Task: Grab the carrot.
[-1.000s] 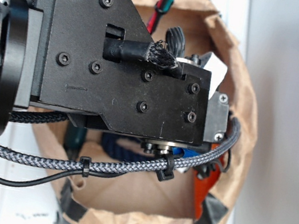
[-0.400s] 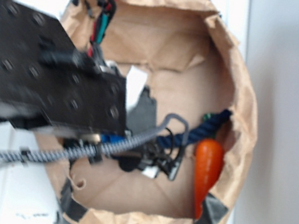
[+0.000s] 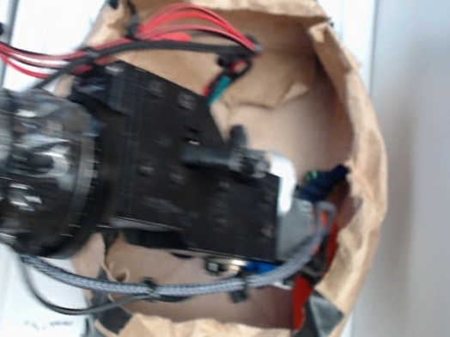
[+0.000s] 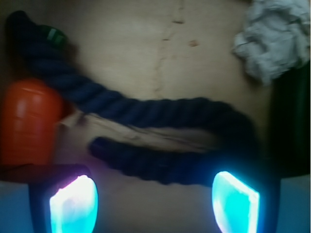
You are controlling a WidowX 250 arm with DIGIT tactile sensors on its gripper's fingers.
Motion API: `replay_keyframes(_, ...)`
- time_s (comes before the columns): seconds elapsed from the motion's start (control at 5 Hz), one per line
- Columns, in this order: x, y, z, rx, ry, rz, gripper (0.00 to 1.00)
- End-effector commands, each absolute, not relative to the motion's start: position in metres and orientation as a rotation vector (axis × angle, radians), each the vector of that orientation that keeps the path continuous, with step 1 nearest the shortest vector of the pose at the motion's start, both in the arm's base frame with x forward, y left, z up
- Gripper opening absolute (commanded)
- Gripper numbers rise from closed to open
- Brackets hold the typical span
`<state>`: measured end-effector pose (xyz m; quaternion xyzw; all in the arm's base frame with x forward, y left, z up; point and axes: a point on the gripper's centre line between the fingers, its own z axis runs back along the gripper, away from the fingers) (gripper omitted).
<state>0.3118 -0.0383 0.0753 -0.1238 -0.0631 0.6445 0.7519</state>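
In the wrist view we see the jaws spread wide, holding nothing, their two glowing pads at the lower corners of the frame, one on each side. Between and just above them lies a dark blue rope, doubled back on itself in a long loop across the brown paper floor. The carrot sits at the left edge, its orange body just above the left pad and touching the rope's upper strand. Near the top left a small green piece shows beside the rope's end. A crumpled white cloth fills the top right corner, and a dark green object runs down the right edge below it.

From the exterior view, the blurred black arm reaches into a brown paper bag with a rolled rim. Only slivers of orange show past the arm, by the bag's right wall. Red wires and a braided cable trail from the arm.
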Motion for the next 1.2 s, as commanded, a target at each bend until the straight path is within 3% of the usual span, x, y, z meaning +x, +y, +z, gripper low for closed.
replay_keyframes(0.0,0.338,-0.037,0.092,-0.406,-0.358,1.580,1.00)
replay_keyframes(0.2,0.336,-0.041,0.084,-0.413,-0.444,1.592,1.00)
replay_keyframes(0.6,0.341,-0.052,0.077,-0.391,-0.373,1.647,1.00)
replay_keyframes(1.0,0.345,-0.031,0.107,-0.477,-0.292,1.704,1.00)
